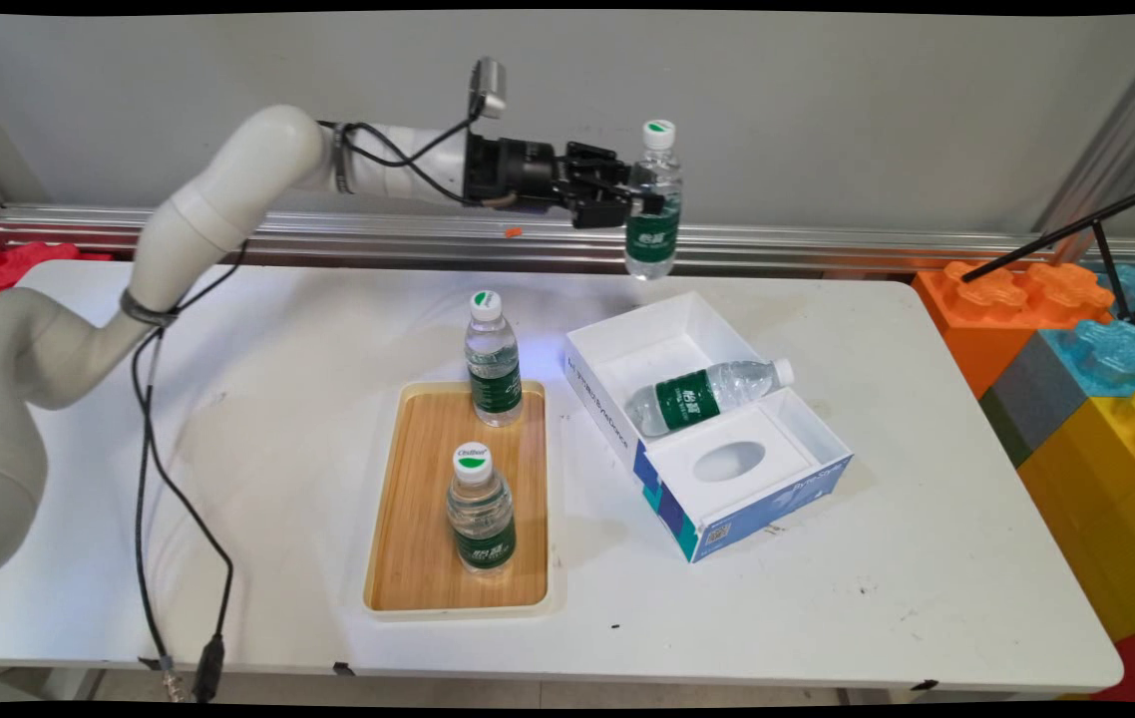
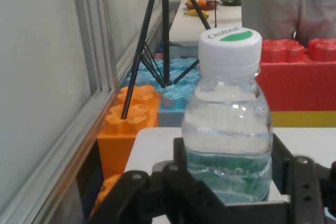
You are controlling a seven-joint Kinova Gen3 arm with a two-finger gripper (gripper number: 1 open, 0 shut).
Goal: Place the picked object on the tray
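Across the lower two-thirds of the main view lies the white table (image 1: 258,439), with large orange, blue and yellow toy blocks (image 1: 1076,359) stacked off its right end and a black tripod (image 1: 1116,249) standing over them. Right of frame centre an open white and blue box (image 1: 717,419) rests on the table at an angle; one water bottle (image 1: 707,392) lies on its side in the box's upper compartment, cap toward the right. Just left of the box sits a wooden tray (image 1: 418,509). Two bottles stand upright on it: one at the tray's far edge (image 1: 493,361), one nearer the frame bottom (image 1: 480,511), well apart from each other.

In the upper centre of the main view the gripper (image 1: 632,199) reaches in horizontally from the left. Its jaws are clamped about the middle of a fourth bottle (image 1: 654,199), at the green label. That held bottle hangs upright in the air, clear of the table, above the far end of the box. The hand view confirms it: the bottle (image 2: 228,129), white cap uppermost, stands between the black fingers (image 2: 302,182), touching both.
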